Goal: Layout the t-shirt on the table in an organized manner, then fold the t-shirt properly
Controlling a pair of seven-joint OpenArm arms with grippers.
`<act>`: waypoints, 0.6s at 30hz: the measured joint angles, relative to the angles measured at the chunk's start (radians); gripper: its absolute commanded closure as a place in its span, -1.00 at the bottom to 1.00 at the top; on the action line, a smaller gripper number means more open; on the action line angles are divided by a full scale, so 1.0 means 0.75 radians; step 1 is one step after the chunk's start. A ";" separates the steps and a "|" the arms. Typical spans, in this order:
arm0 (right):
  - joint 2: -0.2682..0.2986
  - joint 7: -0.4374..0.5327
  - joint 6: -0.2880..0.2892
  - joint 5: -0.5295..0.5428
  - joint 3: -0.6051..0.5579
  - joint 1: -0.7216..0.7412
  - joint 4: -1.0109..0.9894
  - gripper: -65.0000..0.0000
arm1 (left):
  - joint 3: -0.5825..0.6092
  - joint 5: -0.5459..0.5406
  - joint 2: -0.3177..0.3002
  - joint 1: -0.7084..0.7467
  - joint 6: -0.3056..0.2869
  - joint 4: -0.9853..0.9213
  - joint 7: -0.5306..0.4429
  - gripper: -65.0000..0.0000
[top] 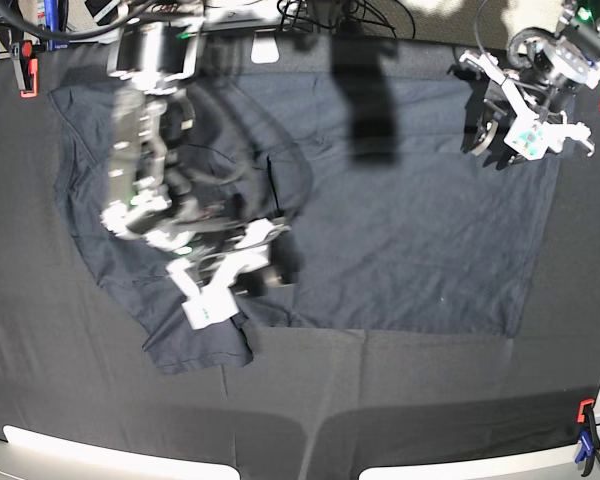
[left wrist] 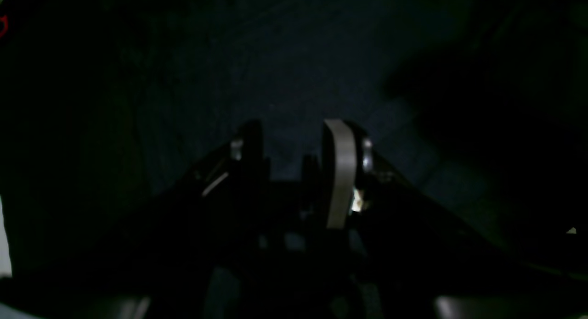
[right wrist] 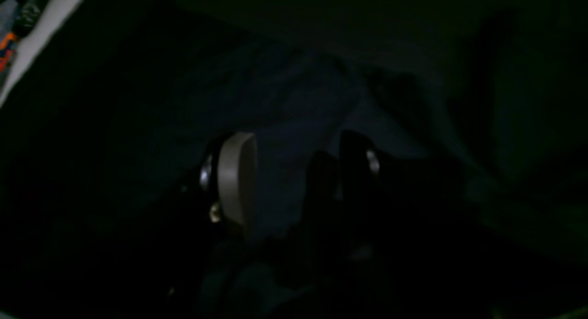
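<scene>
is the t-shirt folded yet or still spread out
Mostly spread. The t-shirt lies flat across the table, hem edge straight, with the side under the right gripper rumpled. One sleeve is folded inward over the body.

**No readable text in any view**

You will find no lettering, brand, number or sign that can be made out here. Both wrist views are too dark to show any marking on the t-shirt (top: 400, 210) or the table (top: 400, 400). In the base view, small greenish spots sit on the white parts of the right gripper (top: 220, 285) and the left gripper (top: 530, 130), but you cannot read them as text.
</scene>
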 measured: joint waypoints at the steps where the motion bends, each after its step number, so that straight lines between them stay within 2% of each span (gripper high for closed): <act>1: 0.025 -0.010 -0.002 -0.010 0.000 0.004 0.000 0.11 | 0.000 0.000 0.000 0.000 0.000 0.000 0.000 0.39; 5: 0.123 -0.034 -0.093 -0.068 0.005 0.039 -0.036 0.11 | 0.000 0.000 0.000 0.000 0.000 0.000 -0.001 0.39; 8: 0.166 -0.053 -0.111 -0.059 0.005 0.120 -0.185 0.11 | 0.000 0.000 -0.003 -0.001 0.000 0.000 -0.001 0.39; 12: 0.175 -0.152 -0.113 -0.039 0.001 0.270 -0.432 0.11 | 0.000 -0.001 -0.004 0.001 0.000 0.000 -0.001 0.39; 18: 0.173 -0.222 -0.102 -0.028 -0.001 0.435 -0.669 0.11 | 0.000 0.000 -0.001 0.003 0.001 0.000 -0.001 0.39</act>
